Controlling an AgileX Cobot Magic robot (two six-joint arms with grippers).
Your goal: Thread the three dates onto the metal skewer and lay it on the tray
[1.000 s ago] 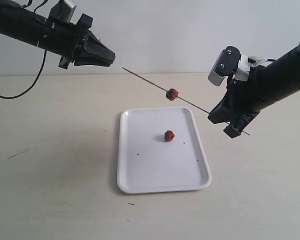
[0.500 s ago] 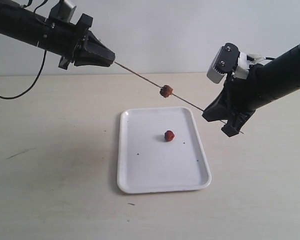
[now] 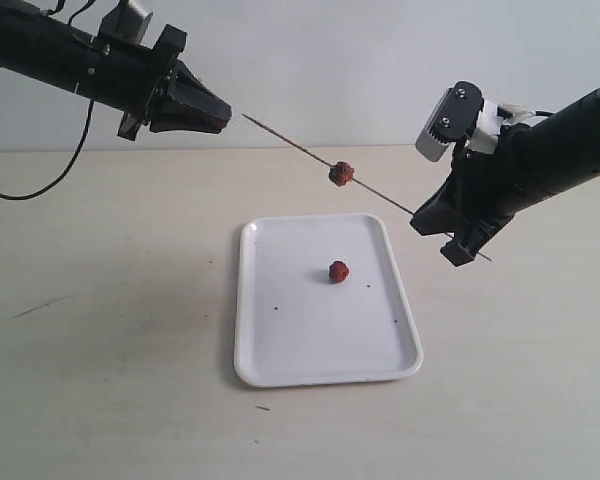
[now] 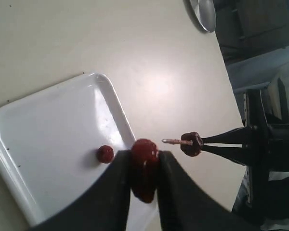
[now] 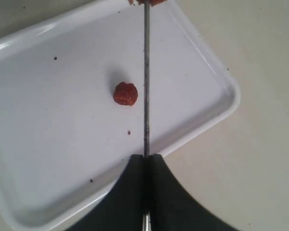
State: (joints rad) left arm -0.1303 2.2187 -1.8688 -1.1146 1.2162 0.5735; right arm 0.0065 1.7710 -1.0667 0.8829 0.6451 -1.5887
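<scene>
1. Flat white rectangular tray (image 3: 300, 340), low rim, nearest me, lying on pale tabletop (image 3: 100, 380).
2. Loose date (image 3: 338, 271): small, wrinkled, red-brown, approx. mid-tray, nothing touching it.
3. Right gripper (image 3: 425, 220), above tray's far right corner: jaws clamped on rear end of item 4, short stub poking out behind.
4. Thin straight grey metal skewer (image 3: 290, 141): long axis runs from R gripper up and away toward L gripper, free tip leading.
5. Threaded date (image 3: 341, 174): same kind, approx. mid-rod, hanging over tray's far edge.
6. Left gripper (image 3: 218, 110), farthest, raised: fingers pinching held date (image 4: 144, 168), dark red, glossy.

Key relation: skewer tip sits just beside held date, not in it, a touch off its middle per L wrist view. I judge the next push needs tip and date centre lined up along the rod's axis first. The L arm is the nearer to that tip.
</scene>
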